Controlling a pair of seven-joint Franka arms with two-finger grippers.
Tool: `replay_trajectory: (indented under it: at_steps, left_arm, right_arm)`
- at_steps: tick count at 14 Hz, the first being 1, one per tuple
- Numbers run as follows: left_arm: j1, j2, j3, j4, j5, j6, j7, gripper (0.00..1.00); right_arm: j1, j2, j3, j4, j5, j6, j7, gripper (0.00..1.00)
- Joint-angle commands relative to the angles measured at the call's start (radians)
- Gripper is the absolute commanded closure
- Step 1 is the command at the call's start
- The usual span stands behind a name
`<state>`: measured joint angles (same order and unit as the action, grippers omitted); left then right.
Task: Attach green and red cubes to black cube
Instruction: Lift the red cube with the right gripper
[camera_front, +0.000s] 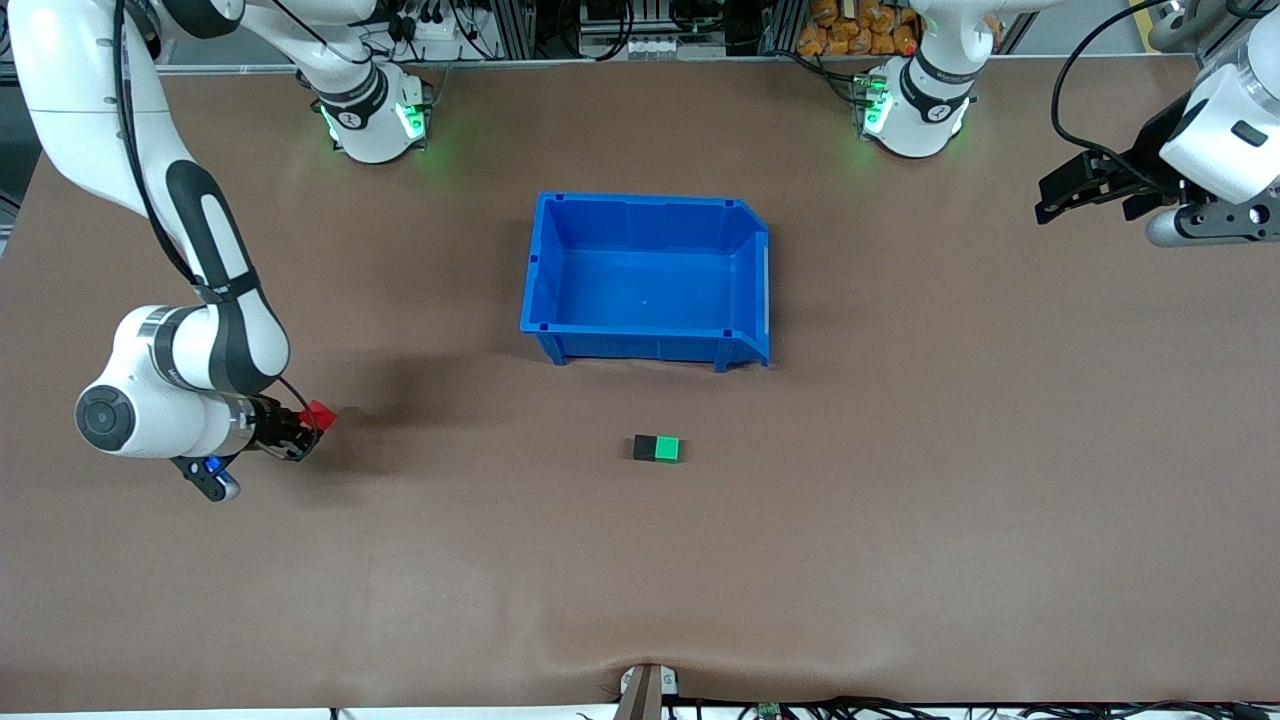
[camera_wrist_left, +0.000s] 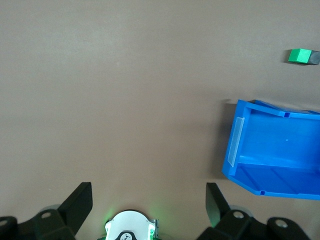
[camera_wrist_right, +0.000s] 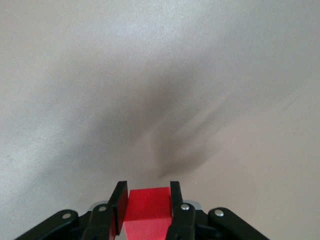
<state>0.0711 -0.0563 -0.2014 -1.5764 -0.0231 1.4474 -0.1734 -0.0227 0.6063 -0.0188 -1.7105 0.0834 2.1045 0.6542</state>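
The right gripper (camera_front: 305, 432), toward the right arm's end of the table, clamps the small bright red cube (camera_front: 319, 414), apparently ready for carrying to the joined pair. The small matte black cube (camera_front: 645, 448) touches the small bright green cube (camera_front: 667, 450) on the brown table (camera_front: 900, 520), nearer the front camera than the big blue plastic bin (camera_front: 650, 275). The left gripper (camera_front: 1085, 190) waits spread and empty over its arm's end.

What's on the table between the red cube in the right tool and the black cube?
Only bare table between the red cube and the black cube, per the front view.
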Motion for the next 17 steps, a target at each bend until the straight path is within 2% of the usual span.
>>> replay_trajectory:
  at_steps: [1, 7, 10, 17]
  left_arm:
    - [0.007, 0.009, -0.004, 0.013, -0.017, -0.012, 0.006, 0.00]
    - [0.006, 0.009, -0.006, 0.013, -0.017, -0.012, 0.005, 0.00]
    - [0.006, 0.019, -0.006, 0.015, -0.015, -0.010, 0.005, 0.00]
    - [0.006, 0.021, -0.006, 0.013, -0.017, -0.009, 0.005, 0.00]
  right_arm:
    - [0.009, -0.022, 0.007, -0.008, 0.012, -0.012, 0.066, 1.00]
    - [0.015, -0.020, 0.011, 0.003, 0.062, -0.006, 0.131, 1.00]
    - [0.021, -0.019, 0.010, 0.008, 0.139, -0.009, 0.174, 1.00]
    - [0.075, -0.019, 0.010, 0.020, 0.141, 0.003, 0.344, 1.00]
